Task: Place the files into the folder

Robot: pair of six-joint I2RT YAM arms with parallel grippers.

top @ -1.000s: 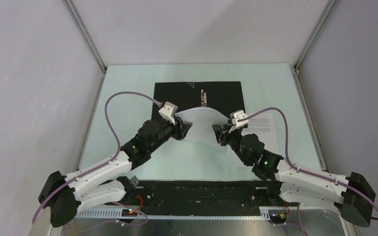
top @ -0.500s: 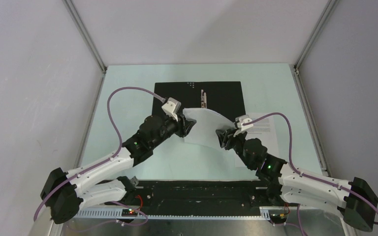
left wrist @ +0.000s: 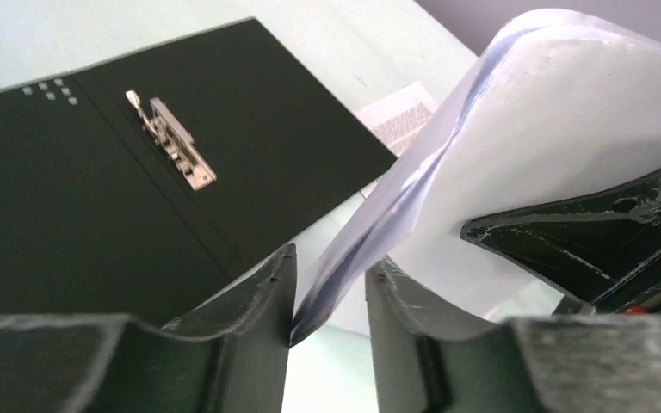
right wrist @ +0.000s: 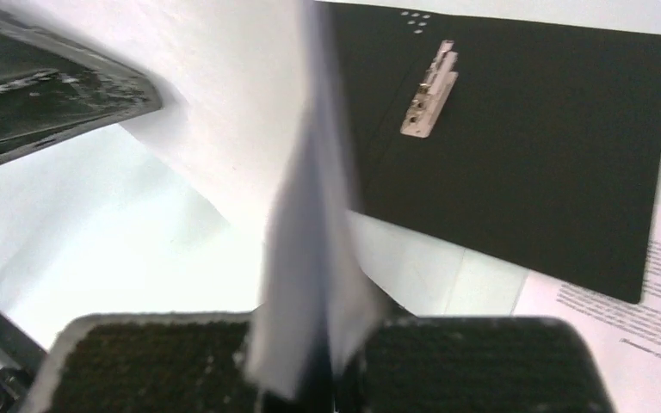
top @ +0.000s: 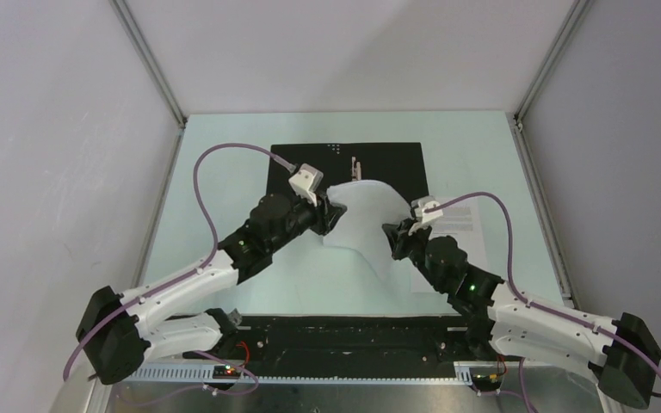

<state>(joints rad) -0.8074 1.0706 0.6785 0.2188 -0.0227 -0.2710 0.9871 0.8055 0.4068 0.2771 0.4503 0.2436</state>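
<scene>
The folder [top: 344, 168] lies open at the back of the table, black inside up, its metal clip [left wrist: 170, 142] near the spine. One file, a glossy white sheet [top: 361, 215], arches above the folder's near edge between both grippers. My right gripper [right wrist: 331, 344] is shut on the sheet's right edge [right wrist: 310, 224]. My left gripper [left wrist: 331, 262] has its jaws apart around the left edge, which touches only one finger. The other file, a printed sheet [top: 465, 222], lies flat to the right, partly under the folder.
The teal table [top: 224, 172] is bounded by grey walls on the left, back and right. A black rail [top: 344, 340] with the arm bases runs along the near edge. Purple cables loop above both wrists.
The right gripper has shut on the sheet's right edge. The left jaws have narrowed around the left edge. The sheet bows higher and sits a little farther towards the folder.
</scene>
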